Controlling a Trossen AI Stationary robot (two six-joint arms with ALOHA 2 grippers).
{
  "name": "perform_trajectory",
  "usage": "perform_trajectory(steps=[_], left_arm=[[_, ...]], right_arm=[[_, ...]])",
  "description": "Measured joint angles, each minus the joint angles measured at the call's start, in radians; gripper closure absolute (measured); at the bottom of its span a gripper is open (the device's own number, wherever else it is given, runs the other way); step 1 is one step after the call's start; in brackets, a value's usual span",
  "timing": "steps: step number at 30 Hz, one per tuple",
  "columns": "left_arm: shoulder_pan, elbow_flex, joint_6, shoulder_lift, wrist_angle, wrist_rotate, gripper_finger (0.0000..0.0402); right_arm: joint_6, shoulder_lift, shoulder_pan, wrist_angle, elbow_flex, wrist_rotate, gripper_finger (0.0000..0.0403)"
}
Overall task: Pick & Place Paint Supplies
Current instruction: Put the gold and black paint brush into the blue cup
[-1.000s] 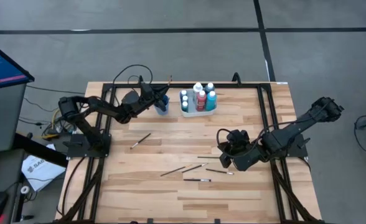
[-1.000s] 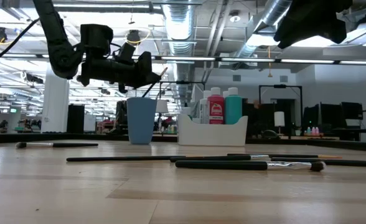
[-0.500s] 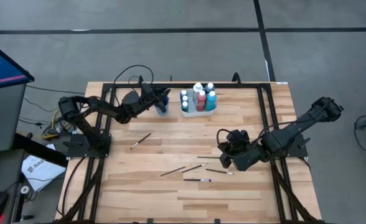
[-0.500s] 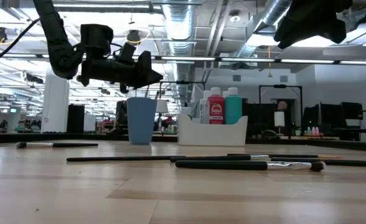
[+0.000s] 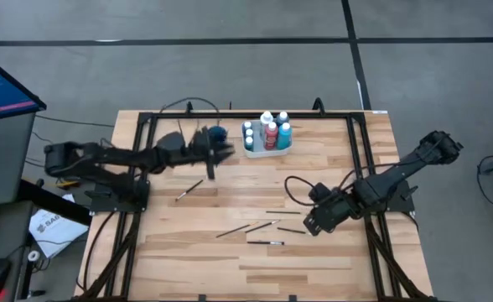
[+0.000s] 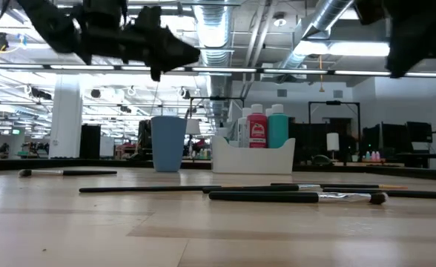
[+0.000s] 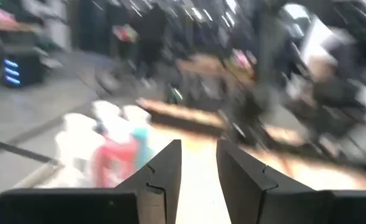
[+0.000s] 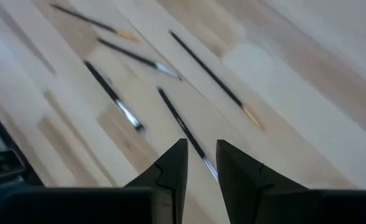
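Still loose on the wooden surface (image 5: pixel 330 159) lie several paintbrushes (image 5: pixel 263 226), scattered in its near middle, most with their long axes running roughly left to right; one more brush (image 5: pixel 189 190) lies apart, toward the left side, on a diagonal. The paint bottles (image 5: pixel 269 132) stand upright inside the white tray (image 5: pixel 267 152) at the far edge, just beside the blue cup (image 5: pixel 219 134).

The right pincer (image 5: pixel 313 222) hovers just right of the brush cluster, pointing down at it; in its wrist view its fingers stand slightly apart with nothing between them, and a brush (image 8: pixel 184 129) lies directly ahead, its axis running away from the fingers. That arm is clearly the nearer one, so the next pick looks to be its job.

The left pincer (image 5: pixel 211 156) hangs above the surface near the cup, fingers slightly apart and empty. Bare wood surrounds the cluster, leaving open room to descend.
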Motion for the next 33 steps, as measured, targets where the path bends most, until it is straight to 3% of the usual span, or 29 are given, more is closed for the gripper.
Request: perform_trajectory(steps=[5, 8, 15, 23, 33], left_arm=[[-0.129, 0.015, 0.011, -0.086, -0.127, -0.055, 0.0307], [-0.165, 0.017, -0.038, -0.136, -0.140, -0.101, 0.0307], [-0.184, 0.016, -0.088, -0.254, -0.271, -0.111, 0.0306], [-0.185, 0.017, -0.088, -0.340, -0.338, -0.111, 0.0281], [-0.183, 0.016, -0.088, -0.348, -0.385, -0.111, 0.0265]], right_arm=[[0.008, 0.054, 0.023, -0.074, 0.000, -0.028, 0.0322], [-0.093, 0.119, -0.016, -0.088, 0.001, -0.050, 0.0306], [-0.419, 0.294, -0.160, -0.047, 0.002, -0.145, 0.0249], [-0.604, 0.385, -0.237, 0.021, 0.002, -0.217, 0.0189], [-0.684, 0.469, -0.237, 0.065, 0.002, -0.229, 0.0195]])
